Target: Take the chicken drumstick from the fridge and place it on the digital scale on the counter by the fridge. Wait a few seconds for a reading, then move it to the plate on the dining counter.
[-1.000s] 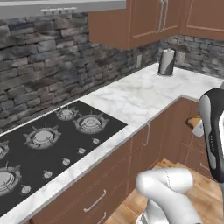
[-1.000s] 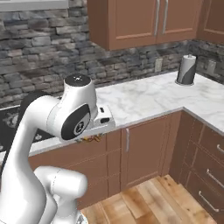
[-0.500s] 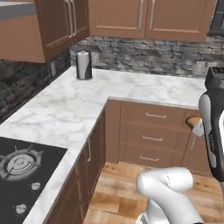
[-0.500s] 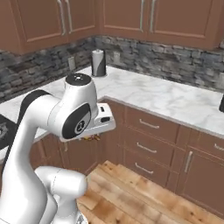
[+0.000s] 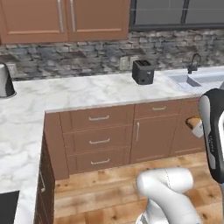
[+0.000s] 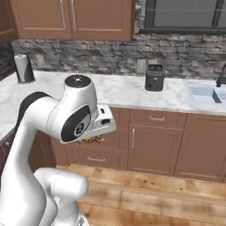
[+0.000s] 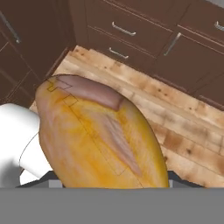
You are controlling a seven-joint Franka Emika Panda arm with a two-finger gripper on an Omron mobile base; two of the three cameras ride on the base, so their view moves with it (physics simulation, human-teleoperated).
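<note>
Chicken drumstick [image 7: 98,135] huge in the middle of the hand view, golden-yellow with a browner, pinkish patch toward its upper left end, running from upper left down to the bottom edge where the fingertips would rise. Pinched in the gripper [image 6: 92,139], jaws spread partway around the meat; fingertips themselves hidden behind it in the hand view. Behind the drumstick, across the upper right of that view, wooden plank floor [image 7: 175,127] and dark brown drawer fronts with thin metal handles [image 7: 124,29].

In the right base view, at centre left, white arm [image 6: 70,119] bent over with the hand tucked beneath the big round joint; a small golden-brown bit of the drumstick just under the hand, held well above the floor and in front of the brown drawers [image 6: 150,119]. In the left base view, at the right edge, a golden-brown lump [image 5: 193,123] peeking out beside the dark-striped arm link [image 5: 213,131].

Beyond, across the middle of both base views, white grey-veined marble worktop [image 5: 87,94] over brown cabinets. Black toaster [image 5: 143,72] on it right of centre, sink [image 5: 197,78] with dark tap at the far right, grey cylinder [image 5: 5,81] at the far left edge. Stone backsplash [image 6: 88,55] and brown wall cupboards [image 5: 65,19] above.
</note>
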